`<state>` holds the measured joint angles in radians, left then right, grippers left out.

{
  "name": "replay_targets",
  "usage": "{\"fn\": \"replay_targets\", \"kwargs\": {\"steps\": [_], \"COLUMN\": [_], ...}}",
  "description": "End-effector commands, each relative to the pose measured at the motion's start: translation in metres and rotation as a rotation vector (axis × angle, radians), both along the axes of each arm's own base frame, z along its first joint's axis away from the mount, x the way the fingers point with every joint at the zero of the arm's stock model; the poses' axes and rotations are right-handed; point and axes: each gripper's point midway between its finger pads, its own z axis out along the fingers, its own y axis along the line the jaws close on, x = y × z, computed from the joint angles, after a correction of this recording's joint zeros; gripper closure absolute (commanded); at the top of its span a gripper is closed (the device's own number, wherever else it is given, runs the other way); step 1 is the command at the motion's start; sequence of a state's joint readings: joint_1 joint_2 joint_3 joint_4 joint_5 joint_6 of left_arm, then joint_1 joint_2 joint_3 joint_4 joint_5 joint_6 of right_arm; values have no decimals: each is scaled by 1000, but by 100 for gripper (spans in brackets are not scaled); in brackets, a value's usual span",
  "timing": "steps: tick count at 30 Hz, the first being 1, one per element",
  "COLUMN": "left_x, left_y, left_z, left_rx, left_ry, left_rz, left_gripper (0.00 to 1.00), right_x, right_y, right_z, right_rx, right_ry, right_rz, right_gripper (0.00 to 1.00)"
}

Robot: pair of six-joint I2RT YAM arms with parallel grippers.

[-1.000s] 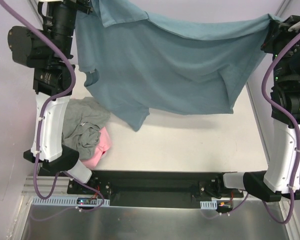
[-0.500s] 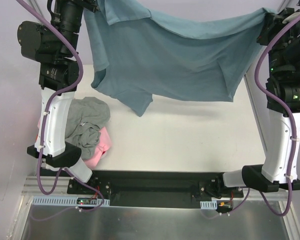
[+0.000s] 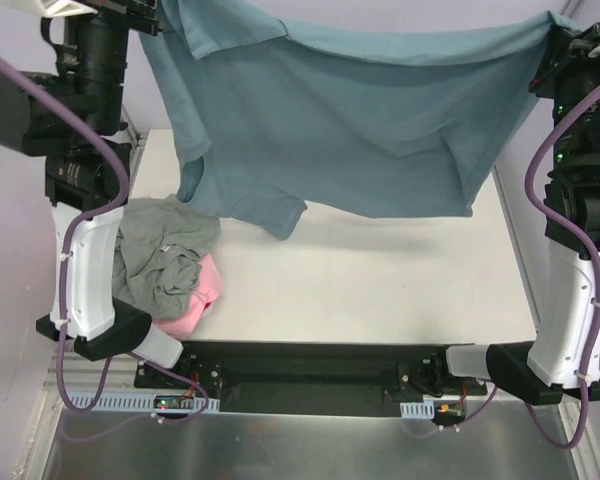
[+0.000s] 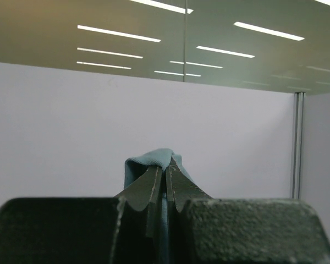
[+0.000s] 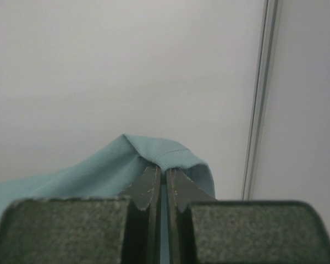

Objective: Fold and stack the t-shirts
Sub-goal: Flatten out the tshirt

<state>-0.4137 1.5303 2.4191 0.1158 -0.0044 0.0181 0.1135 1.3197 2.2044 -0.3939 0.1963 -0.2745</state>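
A large slate-blue t-shirt (image 3: 350, 120) hangs spread in the air between both arms, high above the white table (image 3: 380, 290). My left gripper (image 4: 166, 168) is shut on one top corner of the blue t-shirt (image 4: 154, 158), with cloth bunched over its tips. At the other top corner my right gripper (image 5: 164, 170) is shut on the blue t-shirt's (image 5: 148, 151) hemmed edge. A sleeve (image 3: 275, 215) dangles lowest, just over the table. On the table's left edge lies a crumpled light grey t-shirt (image 3: 165, 255) over a pink t-shirt (image 3: 200, 295).
The black base rail (image 3: 310, 375) runs along the near edge between the arm bases. A grey wall stands behind the table, and a metal post (image 5: 258, 104) rises at the right.
Both arms have moved slightly toward each other and apart again, the blue t-shirt still stretched between them. The left arm now stands further left. Both grips are unchanged.
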Motion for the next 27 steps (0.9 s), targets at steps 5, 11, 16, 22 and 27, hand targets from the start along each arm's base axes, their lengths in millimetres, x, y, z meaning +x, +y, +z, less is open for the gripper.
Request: {"fn": "replay_targets", "kwargs": {"steps": [5, 11, 16, 22, 27], "left_x": [-44, -36, -25, -7, 4], "left_y": [23, 16, 13, 4, 0], "left_z": [25, 21, 18, 18, 23], "left_rx": [-45, -36, -29, -21, -31], "left_ry": [-101, -85, -76, -83, -122], "left_rz": [31, 10, 19, 20, 26], "left_gripper": [100, 100, 100, 100, 100], "right_x": [-21, -19, -18, -3, 17], "right_y": [-5, -7, -13, -18, -20], "right_z": [19, 15, 16, 19, 21], "right_rx": [4, -11, -27, -30, -35], "right_ry": [-73, -58, -58, -69, -73], "right_rz": [-9, -26, -63, -91, -104], "right_gripper": [99, 99, 99, 99, 99]}}
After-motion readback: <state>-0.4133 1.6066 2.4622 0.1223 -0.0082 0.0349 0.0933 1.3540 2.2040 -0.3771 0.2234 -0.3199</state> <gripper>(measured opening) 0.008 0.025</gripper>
